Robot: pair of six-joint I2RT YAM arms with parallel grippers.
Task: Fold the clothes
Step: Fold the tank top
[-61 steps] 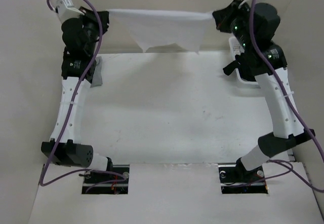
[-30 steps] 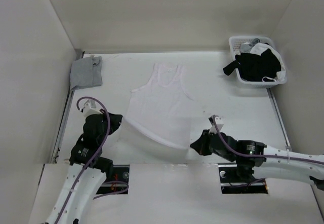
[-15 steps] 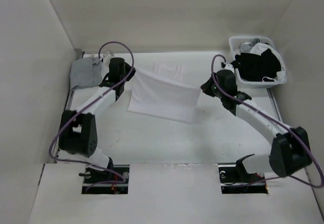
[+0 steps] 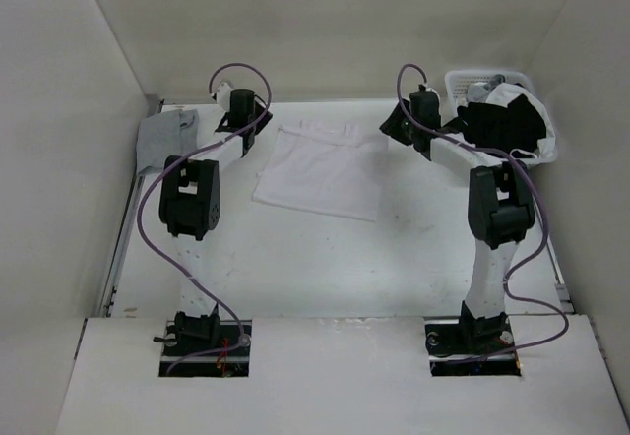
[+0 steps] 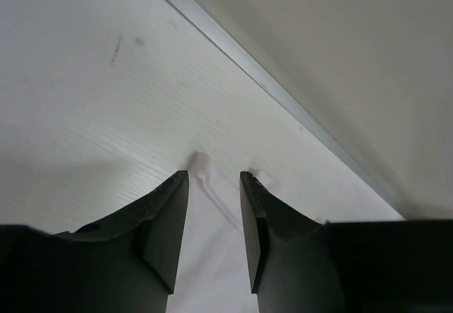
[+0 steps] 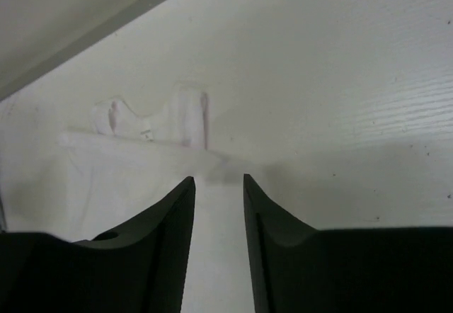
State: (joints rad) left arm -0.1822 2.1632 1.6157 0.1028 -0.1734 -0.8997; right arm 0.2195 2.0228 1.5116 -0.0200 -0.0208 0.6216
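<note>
White thin-fabric sleeveless tank top (image 4: 320,169) lies folded into rough rectangle on white table (image 4: 325,258), toward far side; left gripper (image 5: 214,175) at its far left corner, jaws spread, cloth edge showing in gap, nothing pinched; right gripper (image 6: 218,180) at far right corner, jaws also spread above cloth; small grey folded garment (image 4: 165,140) far left; white plastic basket (image 4: 463,79) holding black and white clothes far right.

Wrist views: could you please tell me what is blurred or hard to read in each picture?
Left wrist: dark fingers blurred up close; the white tank top barely separates from the table. Right wrist: fingers soft, grey shadow ahead. Top external: sharp, evenly lit.
</note>
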